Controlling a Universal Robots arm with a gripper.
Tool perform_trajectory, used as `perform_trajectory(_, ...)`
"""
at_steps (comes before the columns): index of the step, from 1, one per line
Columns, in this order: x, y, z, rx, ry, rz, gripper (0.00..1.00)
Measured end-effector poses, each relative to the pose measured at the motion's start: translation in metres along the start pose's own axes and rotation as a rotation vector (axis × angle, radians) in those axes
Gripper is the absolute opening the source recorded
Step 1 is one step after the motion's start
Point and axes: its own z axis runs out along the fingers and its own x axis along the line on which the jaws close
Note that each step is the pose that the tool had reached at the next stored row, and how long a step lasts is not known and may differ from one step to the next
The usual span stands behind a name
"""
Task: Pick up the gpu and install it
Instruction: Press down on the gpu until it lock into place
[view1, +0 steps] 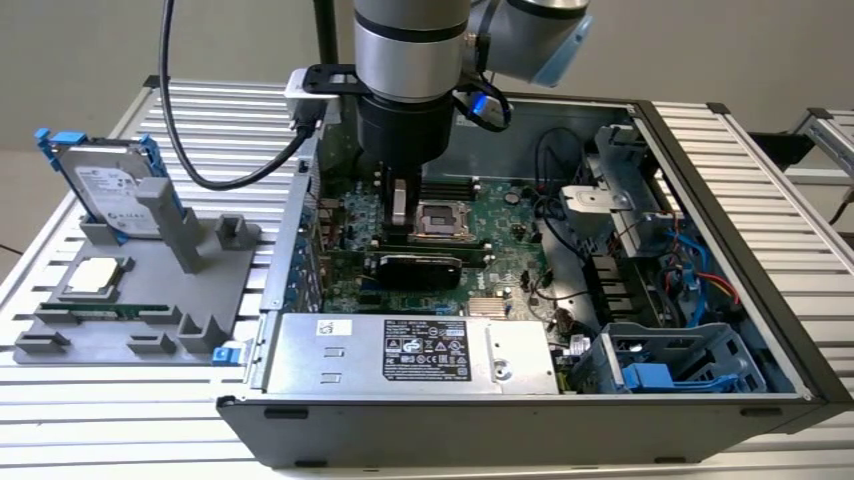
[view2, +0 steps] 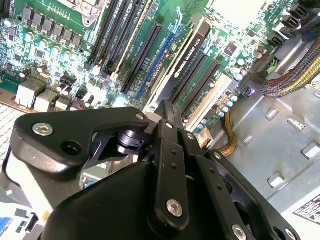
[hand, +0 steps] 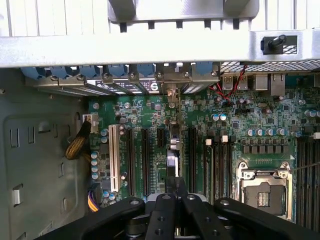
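The arm reaches down into the open case (view1: 534, 430) on the desk (view1: 747, 130). The end effector (hand: 176, 184) has its fingers drawn nearly together over the gpu (view2: 192, 55), and it looks pinched onto the card's top edge, though the contact itself is hidden by the linkage.

The gpu stands on edge on the motherboard (hand: 235, 115), among the long expansion slots and just beside a blue slot (view2: 157, 55). One end points toward the rear wall (hand: 150, 50). In the exterior view it is the dark card (view1: 420, 268) directly under the end effector (view1: 400, 215), near the CPU socket (view1: 438, 218).

I judge this to be the seating step, with the card already in or right at its slot. To do it well:
- Keep the card upright and parallel to the slot
- Push straight down with no twist, so both ends go in together
- Line the bracket end up with the rear opening
- Hold the grip until the card sits level, since a tilted card would bind or stress the connector
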Motion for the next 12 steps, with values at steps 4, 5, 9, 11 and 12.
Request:
perform_trajectory(4,0.0,0.0,0.0,0.0,0.0,0.0,0.0)
perform_trajectory(5,0.0,0.0,0.0,0.0,0.0,0.0,0.0)
perform_trajectory(9,0.0,0.0,-0.0001,0.0,-0.0001,0.0,0.0)
perform_trajectory(11,0.0,0.0,-0.0002,0.0,0.0,0.0,0.0)
perform_trajectory(12,0.0,0.0,-0.0002,0.0,0.0,0.0,0.0)
